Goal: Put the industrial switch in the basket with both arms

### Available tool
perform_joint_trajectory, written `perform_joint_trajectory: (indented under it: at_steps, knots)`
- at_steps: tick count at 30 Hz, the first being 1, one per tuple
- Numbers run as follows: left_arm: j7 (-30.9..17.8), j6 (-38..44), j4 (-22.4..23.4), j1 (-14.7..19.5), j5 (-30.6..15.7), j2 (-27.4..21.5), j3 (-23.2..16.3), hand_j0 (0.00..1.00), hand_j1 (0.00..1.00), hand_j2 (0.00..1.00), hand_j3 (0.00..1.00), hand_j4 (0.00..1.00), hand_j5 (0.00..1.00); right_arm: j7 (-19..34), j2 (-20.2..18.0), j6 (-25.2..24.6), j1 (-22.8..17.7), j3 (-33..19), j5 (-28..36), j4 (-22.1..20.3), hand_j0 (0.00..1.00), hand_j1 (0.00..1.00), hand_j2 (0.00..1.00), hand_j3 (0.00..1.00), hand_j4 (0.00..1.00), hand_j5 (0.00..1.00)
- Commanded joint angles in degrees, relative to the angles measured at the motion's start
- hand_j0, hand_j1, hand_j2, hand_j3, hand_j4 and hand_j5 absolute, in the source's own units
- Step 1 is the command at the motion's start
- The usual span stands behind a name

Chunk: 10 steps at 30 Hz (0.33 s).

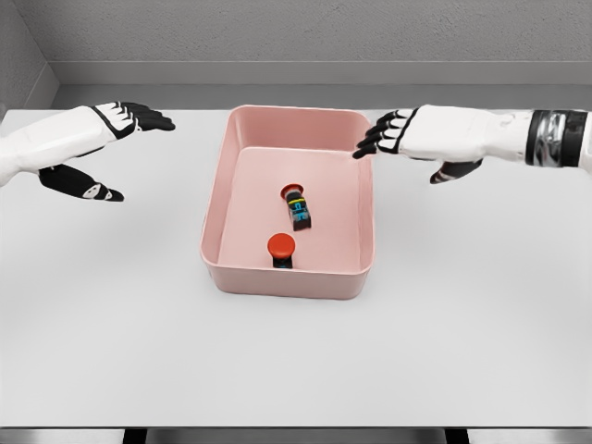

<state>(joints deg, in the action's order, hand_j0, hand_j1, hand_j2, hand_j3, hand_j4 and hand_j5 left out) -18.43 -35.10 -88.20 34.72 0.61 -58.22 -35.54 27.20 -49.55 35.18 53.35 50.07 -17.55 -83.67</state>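
Industrial switches, two [299, 208] [281, 249], red-capped with dark bodies, lie inside the pink basket [218, 190]; left hand [92, 148] and right hand [416, 139] hover beside it, fingers spread, empty.

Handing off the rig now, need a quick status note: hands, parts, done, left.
Left hand: open, empty, above the table left of the basket.
Right hand: open, empty, fingertips over the basket's right rim.
Pink basket at table centre holds two red-capped switches: one lying on its side, one nearer the front wall, cap up.
Done: switches are in the basket.
Left: apparently nothing but pulling the arms back.
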Motion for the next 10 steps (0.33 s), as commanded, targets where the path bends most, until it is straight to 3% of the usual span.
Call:
perform_joint_trajectory:
  at_steps: [1,5,10]
  knots:
    - [-0.03,0.1,0.3,0.0,-0.43,-0.14,0.03,1.0,1.0,1.0,1.0,1.0,1.0,-0.13,-3.71,-0.18,-0.09,-3.22,0.59,2.11,1.0,1.0,1.0,1.0,1.0,1.0]
    - [-0.03,0.1,1.01,-0.18,-0.79,-0.14,0.12,1.0,1.0,1.0,1.0,1.0,1.0,-0.22,-7.05,-0.18,-3.25,-3.31,3.05,6.15,1.0,1.0,1.0,1.0,1.0,1.0]
    - [-0.03,0.1,0.92,-0.27,-0.87,-0.23,0.65,1.0,1.0,1.0,1.0,1.0,1.0,-0.22,-7.66,-0.18,-4.57,-3.31,4.72,9.31,1.0,1.0,1.0,1.0,1.0,1.0]
